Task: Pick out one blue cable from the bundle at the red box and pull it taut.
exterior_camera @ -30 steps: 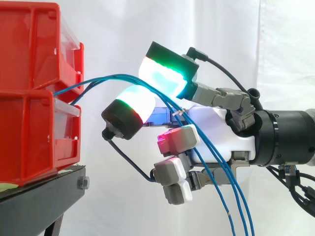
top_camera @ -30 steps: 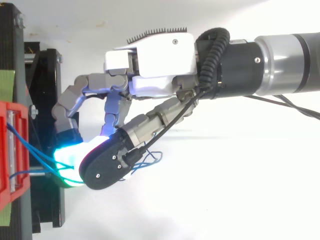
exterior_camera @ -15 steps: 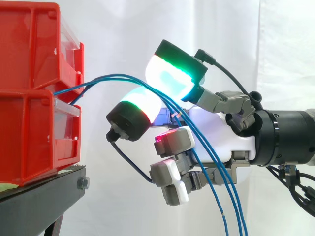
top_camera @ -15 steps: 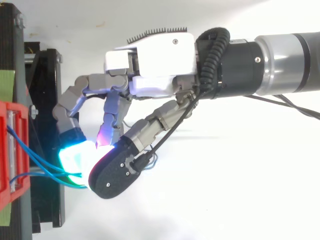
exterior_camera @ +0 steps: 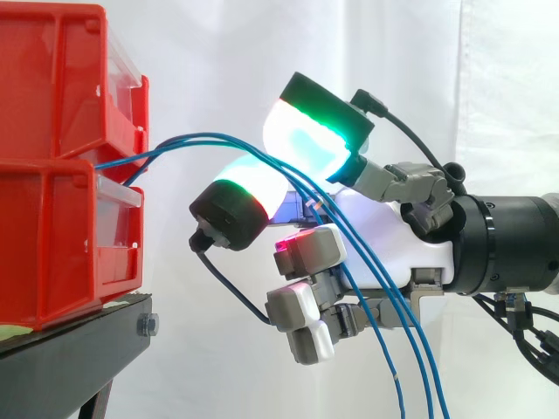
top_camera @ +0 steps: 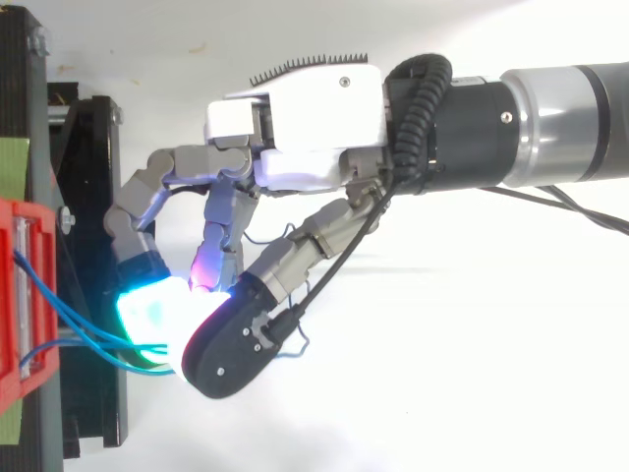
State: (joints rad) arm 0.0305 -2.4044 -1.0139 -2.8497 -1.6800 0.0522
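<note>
Side view: red bins (exterior_camera: 61, 244) are stacked two high at the left on the black stand (exterior_camera: 79, 349), with the white curtain (exterior_camera: 507, 87) behind.

The blue cables (exterior_camera: 196, 137) leave the front of the bins where the upper one sits on the lower. I see several strands, running close together. They rise in a shallow bow to the right, pass into the hand (exterior_camera: 384, 236), then drop steeply across the white palm and out at the bottom edge. The bowed stretch from bin to hand is curved, not a straight line.

Fingers: two glowing fingertips (exterior_camera: 306, 140) are brought together around the strands, one above with a green-cyan glow, one below in white with a green rim. The cables run between them. I read this as a closed pinch on the bundle, not on one strand. The other fingers are folded in below the palm; one glows red.

Top view: hand (top_camera: 305, 118) reaches left towards the bins, its fingers arched. The cables (top_camera: 84, 334) run from the bin edge to the cyan pad, just beside the stand.
</note>
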